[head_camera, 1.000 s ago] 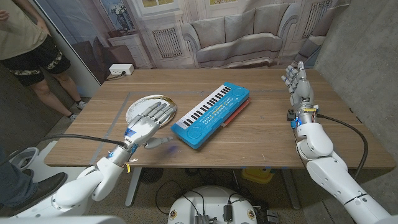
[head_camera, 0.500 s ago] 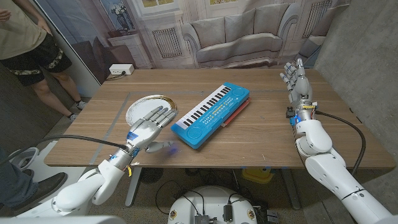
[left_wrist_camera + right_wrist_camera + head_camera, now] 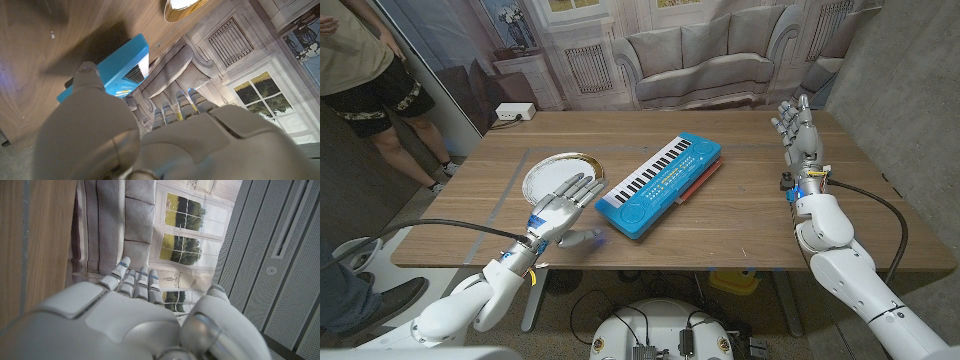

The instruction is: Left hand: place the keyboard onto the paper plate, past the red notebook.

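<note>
Left hand (image 3: pixel 560 209) of mine hangs over the near part of the table (image 3: pixel 740 220), fingers (image 3: pixel 582 186) spread and straight, holding nothing. It is smooth grey and white, with a hard shell look. Its fingertips reach toward the near end of the keyboard (image 3: pixel 658 183) but do not touch it. I see a small blue glow on the wood just beside the thumb.

My left wrist view shows the palm of that hand (image 3: pixel 150 140) up close, big and rounded, with a blue corner of the keyboard (image 3: pixel 122 62) past it.

I see the keyboard lying flat and slanted in the middle of the table. It is a long bright blue plastic box with a row of white and black keys and a round speaker at its near end. Under its right side lies the notebook (image 3: pixel 704 176), thin and red, with only its edge peeking out. The two touch.

I see the plate (image 3: pixel 546 170) to the left of the keyboard, near my left hand. It is round and white with a shiny rim. The keyboard is just beside it, not on it.

My right hand (image 3: pixel 797 130) stands up on its edge at the right side of the table, fingers straight, loose and holding nothing, well apart from the keyboard. My right wrist view shows its pale palm (image 3: pixel 115 315).

The table is brown wood with fine grain.
</note>
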